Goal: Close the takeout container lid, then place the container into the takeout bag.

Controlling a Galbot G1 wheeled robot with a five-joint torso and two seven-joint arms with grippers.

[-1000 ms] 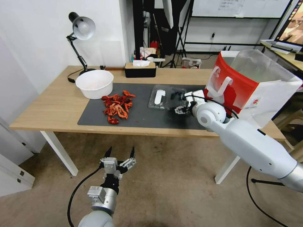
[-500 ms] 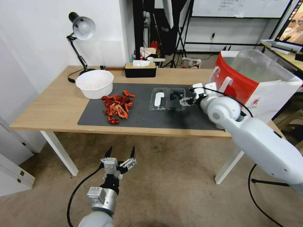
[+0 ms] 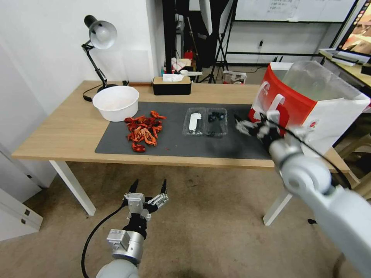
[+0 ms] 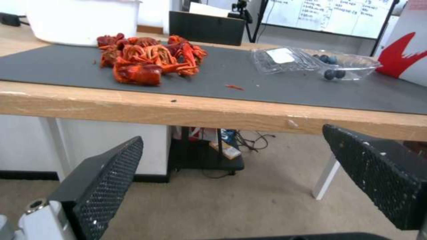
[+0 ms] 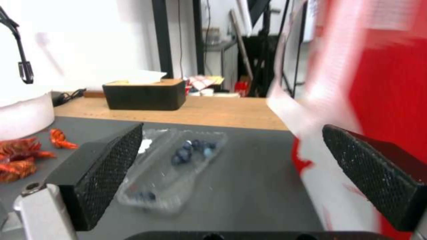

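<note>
On the mat point(image 3: 174, 143) — takeout container point(image 3: 205, 121) splayed open; halves side-by-side.

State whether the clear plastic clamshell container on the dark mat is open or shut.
Open: the clear plastic clamshell container lies spread flat, both halves side by side, dark berries uncovered in one half.

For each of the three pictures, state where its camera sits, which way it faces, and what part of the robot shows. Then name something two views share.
Head view: high on the robot, facing forward and down at the wooden table; left gripper low before it, right gripper by the red-and-white paper takeout bag.
Left wrist view: just in front of the table edge, facing across it; open black padded fingers.
Right wrist view: above the grey mat, beside the bag; open fingers.
Shared: the clear plastic clamshell takeout container, lying open.
</note>
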